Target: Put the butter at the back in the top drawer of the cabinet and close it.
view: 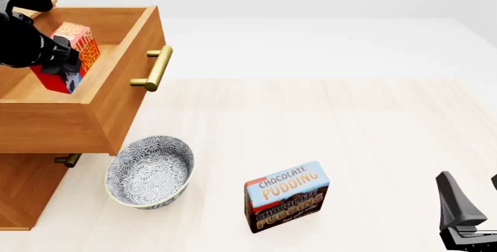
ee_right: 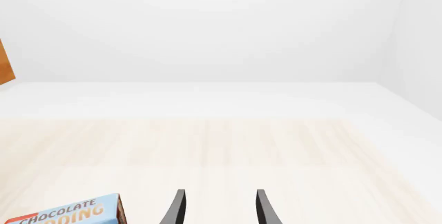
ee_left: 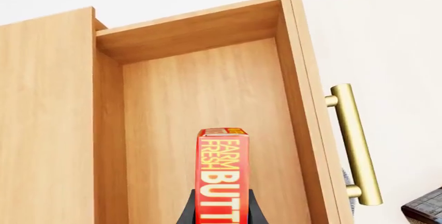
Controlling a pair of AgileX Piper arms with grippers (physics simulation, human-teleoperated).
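The butter (view: pixel 68 57) sits at the upper left of the front view, held in the left gripper (view: pixel 60 60) over the open top drawer (view: pixel 116 98). The box is tilted there, its lettered face turned up and to the right; whether its lower corner touches the drawer floor cannot be told. In the left wrist view the butter (ee_left: pixel 222 175) stands at the bottom centre, pinched between the two dark fingers (ee_left: pixel 188 211), its long axis running straight out from the gripper toward the far wall of the drawer. So the box already lies in line with the gripper and inside the drawer's walls — what seems left is to set it down, let go, and push the front shut by its brass handle (view: pixel 155 68).

The cabinet (view: pixel 23 188) fills the left edge. Below the drawer, on the table (view: pixel 365 124), stand a patterned bowl (view: pixel 149 171) and, lower centre, a pudding box (view: pixel 286 197).

The right gripper (ee_right: pixel 217 208) waits at the lower right of the front view, fingers parted and holding nothing — well apart from the drawer, so the left arm is far nearer.
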